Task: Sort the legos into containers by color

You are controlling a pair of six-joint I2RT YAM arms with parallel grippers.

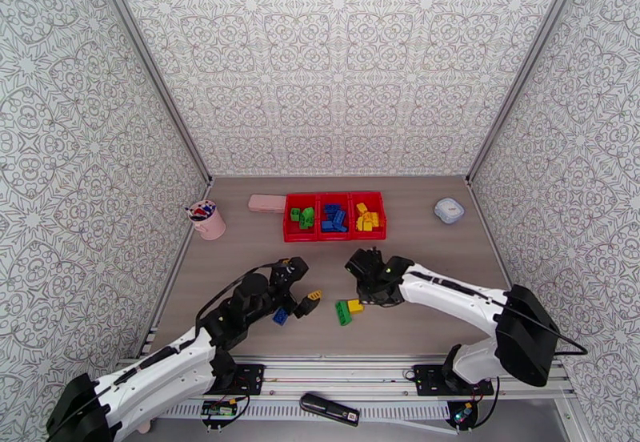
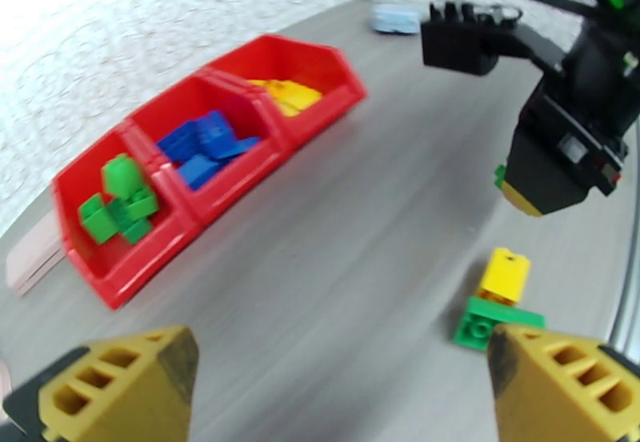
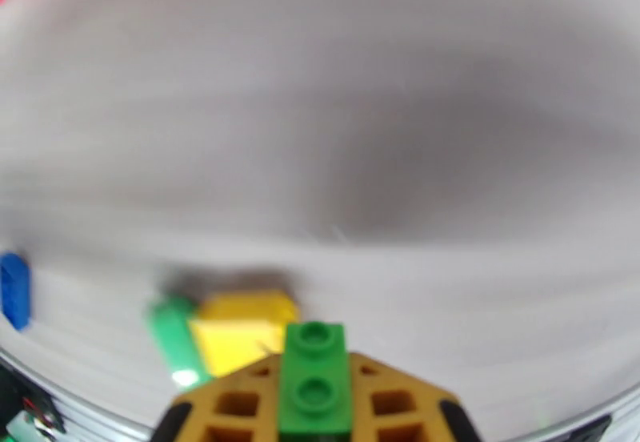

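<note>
My right wrist view is badly blurred: the table (image 3: 336, 115) is a grey wash, and the bricks lying on it have soft edges. The right gripper (image 3: 318, 415) is cut off by the bottom edge. I can make out that it is clamped on a small green brick (image 3: 318, 371), which stands upright between the ochre fingers (image 3: 232, 407) with two studs facing the lens. From above, the wrist body covers those fingertips.

The left gripper (image 2: 340, 379) is spread as wide as it goes with nothing between its fingers. Its two tips sit in the bottom corners of its own view, clipped by the frame. It hovers low over the near part of the table, beside a blue brick (image 1: 281, 316) that is half tucked under the arm.

Between the two arms, a loose yellow brick (image 2: 504, 274) touches a loose green brick (image 2: 496, 325). I cannot tell whether the yellow one leans on the green or only lies against it.

The containers (image 1: 334, 237) are three glossy red open bins joined in a row at the far middle of the table. Green legos (image 2: 120, 203) are in the left bin, blue legos (image 2: 204, 147) in the middle one and yellow legos (image 2: 288, 93) in the right one. They are chunky and studded, piled loosely, and too jumbled to count.
</note>
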